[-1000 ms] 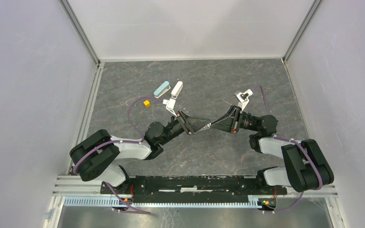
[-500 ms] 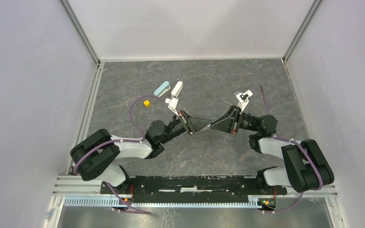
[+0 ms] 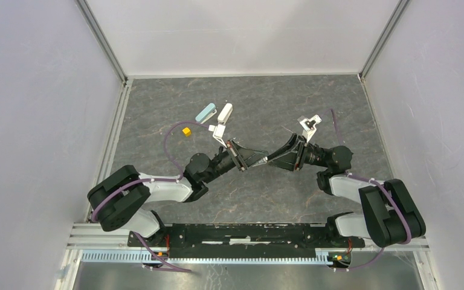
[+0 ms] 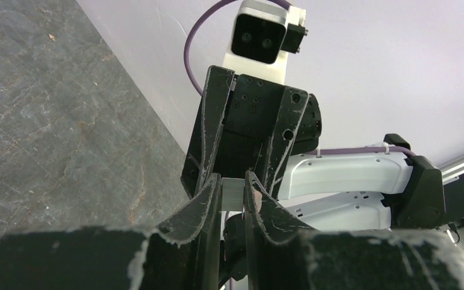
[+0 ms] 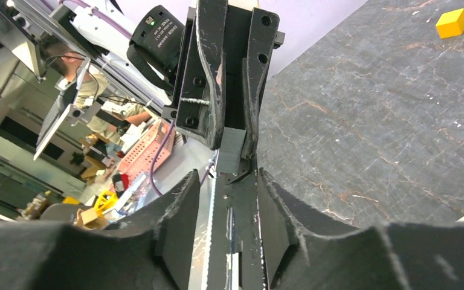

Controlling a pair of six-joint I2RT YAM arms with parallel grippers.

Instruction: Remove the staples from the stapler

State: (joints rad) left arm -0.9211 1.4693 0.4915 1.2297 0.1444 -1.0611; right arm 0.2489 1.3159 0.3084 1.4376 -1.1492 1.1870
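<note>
Stapler: the small grey stapler is held off the table, in the air between the two hands at mid-table, where the arms meet tip to tip.
Left hand: the left hand is pinched narrow on the stapler's near end; in its wrist view the grey block sits tight between its two fingers.
Right hand: the right hand faces it with its fingers parted; nothing is between them, as far as the right wrist view shows.
Staples: I cannot make out the strip itself; the stapler may carry it.
Step in hand: a handover, judging by the grips, with the stapler now borne by the left hand.
Next move: the right hand needs a fresh, firm grip on the stapler while the left holds steady.
Table: a yellow cube, a teal oblong and a white oblong lie at the far left, well apart from the work.
</note>
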